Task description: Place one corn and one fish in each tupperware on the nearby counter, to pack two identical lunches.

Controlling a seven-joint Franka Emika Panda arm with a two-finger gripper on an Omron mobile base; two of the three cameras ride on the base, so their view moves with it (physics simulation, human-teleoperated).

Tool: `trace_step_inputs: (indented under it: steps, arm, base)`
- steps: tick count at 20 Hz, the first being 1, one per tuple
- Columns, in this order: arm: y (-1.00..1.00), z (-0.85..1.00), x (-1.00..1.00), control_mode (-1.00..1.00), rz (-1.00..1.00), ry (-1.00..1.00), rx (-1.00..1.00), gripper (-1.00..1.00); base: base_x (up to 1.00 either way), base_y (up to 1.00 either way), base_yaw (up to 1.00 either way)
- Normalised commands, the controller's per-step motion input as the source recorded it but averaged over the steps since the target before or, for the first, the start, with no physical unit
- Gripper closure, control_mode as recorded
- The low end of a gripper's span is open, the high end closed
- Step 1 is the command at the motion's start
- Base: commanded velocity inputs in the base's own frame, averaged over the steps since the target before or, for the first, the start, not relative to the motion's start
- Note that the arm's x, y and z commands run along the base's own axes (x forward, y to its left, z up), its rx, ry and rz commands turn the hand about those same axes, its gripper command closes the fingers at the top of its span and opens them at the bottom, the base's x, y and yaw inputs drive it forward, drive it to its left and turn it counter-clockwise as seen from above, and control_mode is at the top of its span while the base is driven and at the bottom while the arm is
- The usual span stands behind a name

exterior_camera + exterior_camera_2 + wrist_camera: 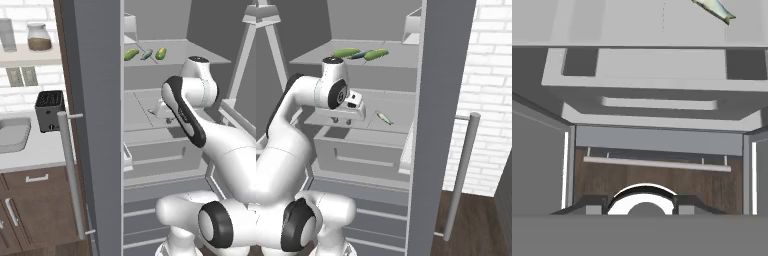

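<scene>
A kitchen with white brick walls. At far left, a pale counter [35, 150] over dark wood cabinets holds one grey tupperware [12, 134] beside a black toaster [50, 110]; a jar [39, 37] sits on a wall shelf above. Right of it stands an open grey fridge, its door [97, 125] edge-on. On the upper shelf lie a green piece, a fish and a corn [161, 53]. The right base view shows a fish [384, 118] on the middle shelf, beside the gripper [342, 120]. Whether its fingers are parted or closed cannot be told; nothing visibly held.
</scene>
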Motion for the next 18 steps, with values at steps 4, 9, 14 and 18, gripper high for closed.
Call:
trace_step_inputs:
  steps: [4, 9, 14, 18]
  arm:
    - [-0.09, -0.18, 0.07, -1.00, 0.00, 0.00, 0.00, -1.00]
    - [-0.27, -0.61, 0.41, -1.00, 0.00, -0.14, -0.01, -1.00]
    - [-0.26, -0.66, 0.95, -1.00, 0.06, 0.00, -0.03, -1.00]
    - [-0.10, -0.23, 0.72, -1.00, 0.18, -0.05, -0.03, -1.00]
  base:
    - [0.00, 0.00, 0.00]
    - [0.00, 0.00, 0.00]
    - [0.00, 0.00, 0.00]
    - [0.00, 0.00, 0.00]
